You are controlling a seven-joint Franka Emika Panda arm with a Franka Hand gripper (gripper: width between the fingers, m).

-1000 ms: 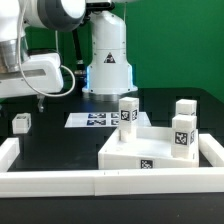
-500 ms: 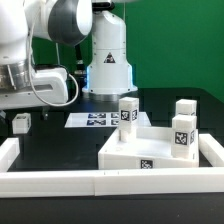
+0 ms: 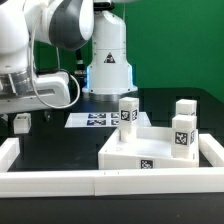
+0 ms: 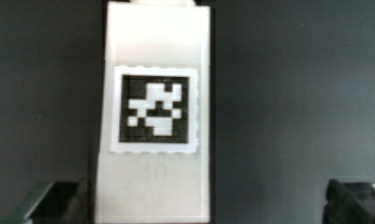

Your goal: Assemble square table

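Looking across the exterior view, the square slab (image 3: 150, 150) of the table is lying toward the exterior view's right, inside the white border rails (image 3: 60, 180), and three leg blocks are already standing upright on it: one (image 3: 128, 112) at the back toward the exterior view's left, one (image 3: 185, 108) at the back toward its right, one (image 3: 181, 136) nearer the front. The fourth leg block (image 3: 21, 122) is lying loose on the black table, well apart from the slab, at the exterior view's left. The arm is hanging above that block; its gripper is largely hidden here. The marker board (image 3: 95, 119) is lying flat by the robot base.

Turning to the wrist view, the loose leg (image 4: 159, 110) is filling the middle, lengthwise, and the gripper (image 4: 210, 205) is standing wide open with nothing held, one fingertip (image 4: 56, 203) just beside the leg and the other (image 4: 362, 203) well clear. The leg is sitting off-centre between the jaws, so shifting sideways before descending is probably worthwhile, to avoid one finger nudging it askew.

As for writing, the robot base is carrying a dark logo badge (image 3: 108, 68), too small to read; the tags are showing only black-and-white patterns, no letters.
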